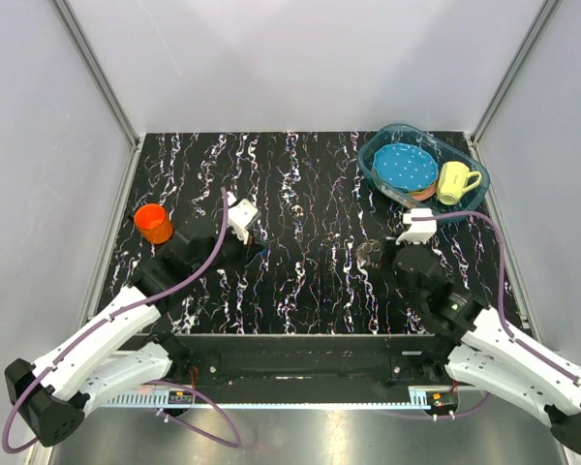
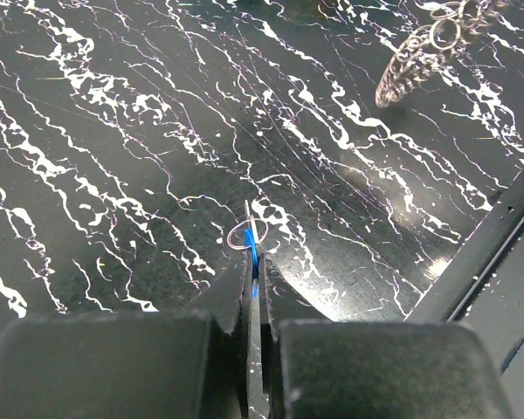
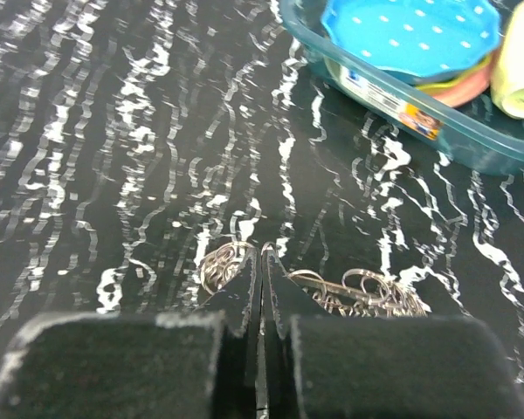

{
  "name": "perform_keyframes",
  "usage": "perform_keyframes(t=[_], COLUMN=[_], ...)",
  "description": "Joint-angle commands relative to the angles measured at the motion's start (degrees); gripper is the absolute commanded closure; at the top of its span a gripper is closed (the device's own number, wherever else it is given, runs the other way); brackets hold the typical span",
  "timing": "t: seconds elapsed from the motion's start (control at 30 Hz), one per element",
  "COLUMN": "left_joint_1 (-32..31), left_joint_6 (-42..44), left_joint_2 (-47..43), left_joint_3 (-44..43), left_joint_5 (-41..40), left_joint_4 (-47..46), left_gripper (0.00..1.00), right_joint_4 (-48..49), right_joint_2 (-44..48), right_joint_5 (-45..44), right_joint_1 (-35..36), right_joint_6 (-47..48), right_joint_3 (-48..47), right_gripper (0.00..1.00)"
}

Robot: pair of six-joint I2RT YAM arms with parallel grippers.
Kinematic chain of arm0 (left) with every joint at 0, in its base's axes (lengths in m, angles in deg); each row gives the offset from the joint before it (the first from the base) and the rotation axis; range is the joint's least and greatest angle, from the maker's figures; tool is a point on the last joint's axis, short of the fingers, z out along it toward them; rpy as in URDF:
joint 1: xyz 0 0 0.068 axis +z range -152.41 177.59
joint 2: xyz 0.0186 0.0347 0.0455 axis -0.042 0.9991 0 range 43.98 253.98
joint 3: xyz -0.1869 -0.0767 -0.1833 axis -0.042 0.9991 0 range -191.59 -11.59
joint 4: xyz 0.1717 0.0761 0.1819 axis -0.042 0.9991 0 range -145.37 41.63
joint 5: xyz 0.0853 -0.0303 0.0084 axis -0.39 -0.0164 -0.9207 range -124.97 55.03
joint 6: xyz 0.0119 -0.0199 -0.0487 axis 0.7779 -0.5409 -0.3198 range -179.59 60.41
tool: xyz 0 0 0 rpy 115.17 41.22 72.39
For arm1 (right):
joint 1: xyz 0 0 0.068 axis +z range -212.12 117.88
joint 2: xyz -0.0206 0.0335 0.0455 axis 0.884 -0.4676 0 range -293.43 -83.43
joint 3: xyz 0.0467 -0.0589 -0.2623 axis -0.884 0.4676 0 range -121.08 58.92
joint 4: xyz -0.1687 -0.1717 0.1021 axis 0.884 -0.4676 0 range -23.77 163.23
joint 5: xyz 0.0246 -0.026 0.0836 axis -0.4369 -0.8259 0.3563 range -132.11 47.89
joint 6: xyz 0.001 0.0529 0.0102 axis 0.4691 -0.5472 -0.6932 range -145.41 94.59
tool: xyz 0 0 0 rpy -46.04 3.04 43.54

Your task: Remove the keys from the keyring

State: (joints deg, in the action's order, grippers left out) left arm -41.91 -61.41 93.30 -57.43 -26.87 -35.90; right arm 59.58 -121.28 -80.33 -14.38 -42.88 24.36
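Top external: grey walls (image 1: pixel 300 58) enclose black white-veined table (image 1: pixel 300 194) with keys (image 1: pixel 370 254).

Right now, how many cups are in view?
2. An orange cup stands at the table's left edge; a yellow mug sits in the blue basin at far right, beside the blue dotted plate. More could hide beneath that plate.

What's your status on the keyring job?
Left gripper shut on small blue-headed key piece, apart from the rest. Right gripper shut at bunch of linked metal wire rings; hold unclear. Teal plastic basin off right, not blocking.
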Motion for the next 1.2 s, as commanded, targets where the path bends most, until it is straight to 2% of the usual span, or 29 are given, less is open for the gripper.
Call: perform_keyframes(t=[0.0, 0.03, 0.17, 0.3, 0.4, 0.53, 0.57, 0.63, 0.67, 0.77, 0.9, 1.03, 1.17], left_joint_1=[0.3, 0.3, 0.3, 0.2, 0.2, 0.3, 0.2, 0.3, 0.3, 0.8, 4.2, 10.8, 15.6], left_joint_6=[1.4, 1.4, 1.5, 1.2, 1.3, 1.0, 0.9, 0.7, 0.5, -0.7, -3.7, -4.9, -3.2], left_joint_2=[-2.3, -2.4, -2.7, -2.9, -2.8, -1.9, -1.6, -0.5, -0.1, 2.4, 6.8, 13.9, 24.1], left_joint_3=[0.1, 0.1, 0.5, 1.0, 1.1, 1.2, 1.1, 1.2, 0.9, -0.3, -2.8, -5.7, -12.5], left_joint_5=[-2.1, -1.9, -1.7, -1.4, -1.8, -1.9, -1.8, -2.6, -3.0, -4.8, -4.1, -4.5, -6.6], left_joint_4=[-2.0, -2.0, -1.9, -1.6, -1.6, -1.7, -1.8, -2.1, -2.1, -1.9, -1.9, -1.4, 1.5], left_gripper=[1.0, 1.0, 1.0, 1.0, 1.0, 1.0, 1.0, 1.0, 1.0, 1.0, 1.0, 1.0, 1.0], right_joint_4=[-0.2, 1.9, 10.4, 18.7, 20.5, 20.8, 20.6, 18.0, 17.0, 11.8, 2.3, -1.4, -3.0], right_joint_2=[-6.3, -8.1, -17.4, -26.4, -33.4, -38.2, -38.4, -37.0, -36.3, -32.2, -24.7, -12.5, -0.5], right_joint_5=[-6.4, -5.4, 7.5, 13.2, 15.7, 15.9, 16.4, 17.8, 20.3, 26.8, 35.0, 47.0, 48.6], right_joint_1=[-2.6, -3.8, -15.5, -21.9, -24.4, -25.4, -25.5, -25.6, -25.6, -25.7, -25.6, -25.6, -25.6], right_joint_6=[-1.6, -1.5, -1.9, -1.4, -1.3, 0.2, 0.8, 1.7, 1.9, 2.0, -0.9, -5.8, -8.1], right_joint_3=[-3.0, -3.0, -1.5, -2.2, -5.3, -8.3, -9.4, -10.7, -11.6, -12.0, -10.7, -6.1, -1.3], right_gripper=[1.0, 1.0, 1.0, 1.0, 0.9, 0.7, 0.6, 0.48, 0.33, 0.01, 0.0, 0.0, 0.0])
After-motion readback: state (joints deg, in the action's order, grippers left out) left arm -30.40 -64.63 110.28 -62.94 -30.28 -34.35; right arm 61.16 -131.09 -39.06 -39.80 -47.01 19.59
